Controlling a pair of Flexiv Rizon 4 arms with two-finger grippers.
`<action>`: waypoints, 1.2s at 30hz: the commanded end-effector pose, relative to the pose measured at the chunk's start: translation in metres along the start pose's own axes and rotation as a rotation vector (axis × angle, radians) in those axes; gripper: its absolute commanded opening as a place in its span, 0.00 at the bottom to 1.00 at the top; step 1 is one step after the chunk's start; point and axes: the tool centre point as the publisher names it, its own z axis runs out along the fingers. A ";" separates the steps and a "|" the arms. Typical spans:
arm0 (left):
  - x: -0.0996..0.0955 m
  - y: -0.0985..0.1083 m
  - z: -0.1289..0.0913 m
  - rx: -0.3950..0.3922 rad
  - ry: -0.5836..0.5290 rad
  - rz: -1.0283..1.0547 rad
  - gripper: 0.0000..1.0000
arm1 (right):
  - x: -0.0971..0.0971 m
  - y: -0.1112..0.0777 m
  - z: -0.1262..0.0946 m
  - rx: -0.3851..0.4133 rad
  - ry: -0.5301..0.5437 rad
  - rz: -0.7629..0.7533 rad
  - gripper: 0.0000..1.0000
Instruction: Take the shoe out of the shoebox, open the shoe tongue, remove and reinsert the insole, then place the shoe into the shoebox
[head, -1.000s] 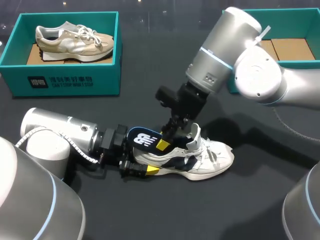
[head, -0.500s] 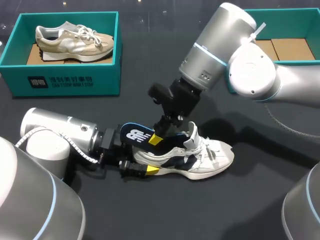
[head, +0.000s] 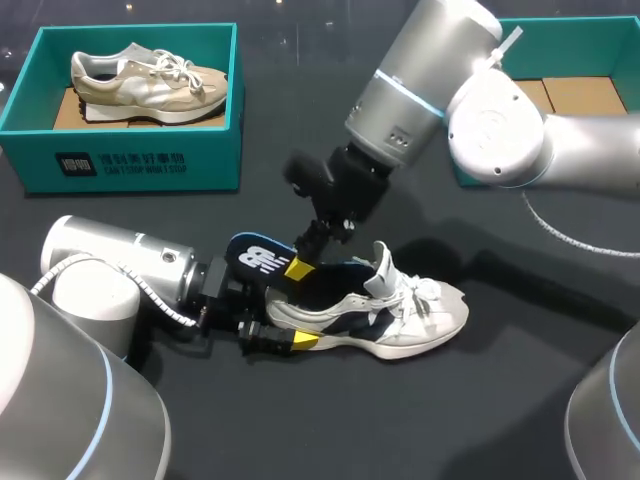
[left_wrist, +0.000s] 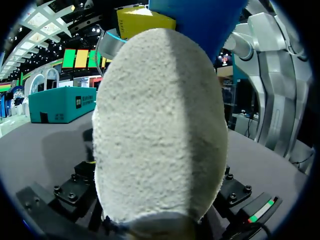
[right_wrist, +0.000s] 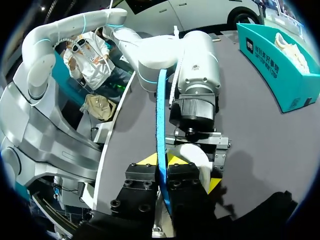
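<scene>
A white and navy shoe (head: 400, 315) lies on its sole on the dark table, toe to the right. My left gripper (head: 285, 322) holds its heel from both sides, one yellow tip showing at the sole. In the left wrist view the fuzzy white heel (left_wrist: 160, 130) stands close before the camera. My right gripper (head: 300, 266) is shut on the blue insole (head: 255, 258), whose heel end sticks up and out over the shoe's heel. In the right wrist view the insole (right_wrist: 161, 110) stands edge-on between the yellow tips of my right gripper (right_wrist: 162, 161).
A teal shoebox (head: 130, 160) at the back left holds a beige shoe (head: 150, 75). A second teal shoebox (head: 590, 60), with a cardboard floor, stands at the back right, partly behind my right arm.
My right gripper has closed on the insole and moved up and to the left, drawing it further out of the shoe. The left arm and the shoe have stayed put.
</scene>
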 end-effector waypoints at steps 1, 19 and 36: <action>0.001 0.000 0.001 0.000 -0.001 0.000 0.00 | -0.003 0.006 0.004 -0.125 0.027 -0.024 0.00; 0.001 0.000 0.001 0.000 -0.001 0.000 0.00 | 0.003 0.028 -0.009 -0.231 0.049 -0.029 0.00; 0.001 0.000 0.001 0.000 -0.001 0.000 0.00 | 0.037 0.043 -0.079 -0.391 -0.042 0.148 0.00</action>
